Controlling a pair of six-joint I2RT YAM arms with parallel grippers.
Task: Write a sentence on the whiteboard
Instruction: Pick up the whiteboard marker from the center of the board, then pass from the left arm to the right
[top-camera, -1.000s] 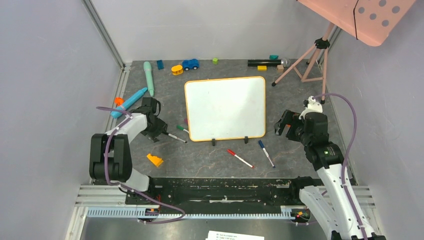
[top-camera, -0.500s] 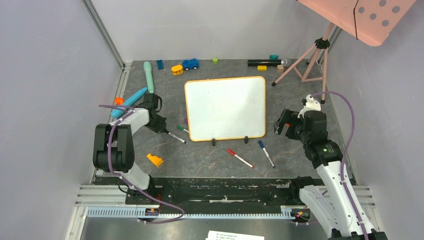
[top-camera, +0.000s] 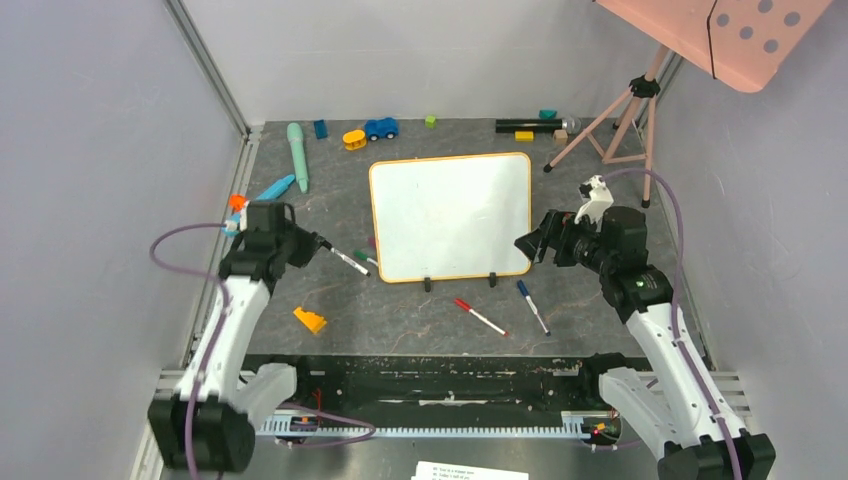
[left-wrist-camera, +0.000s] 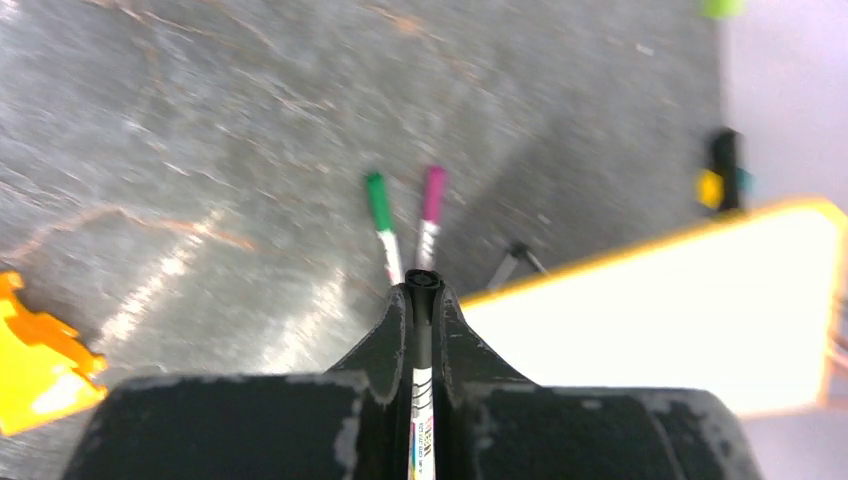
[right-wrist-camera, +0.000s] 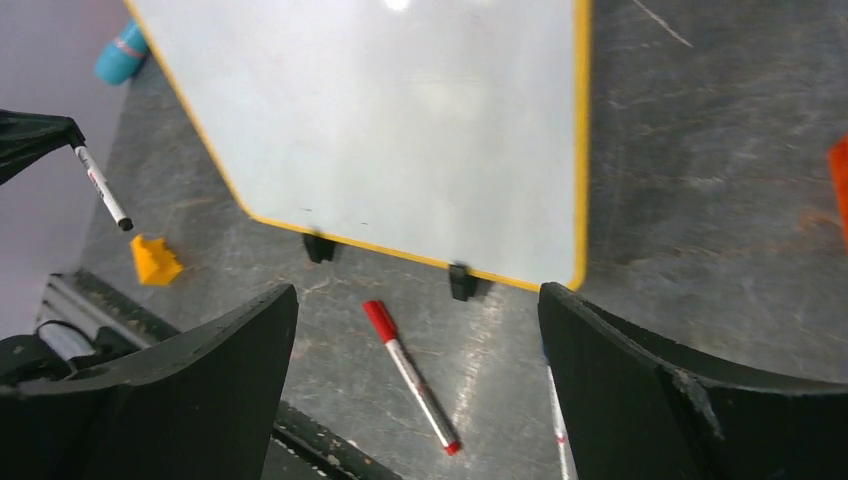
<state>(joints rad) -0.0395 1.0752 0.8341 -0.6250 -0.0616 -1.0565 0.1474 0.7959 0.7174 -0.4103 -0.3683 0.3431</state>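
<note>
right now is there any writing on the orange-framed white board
No, the orange-framed white board shows a bare white face, no lettering.

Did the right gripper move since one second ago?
Yes. In the top view the right gripper has shifted leftward, toward the whiteboard, and its open jaws now reach the board's right edge.

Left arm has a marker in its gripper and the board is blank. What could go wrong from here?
1. The left gripper holds the black marker with much of it sticking out; pressing on the whiteboard may pivot it in the grip.
2. The whiteboard lies loose and the right gripper is open beside its right edge, not gripping it, so it may slide.
3. The green marker and pink marker lie by the board's left edge and could get swept.
</note>
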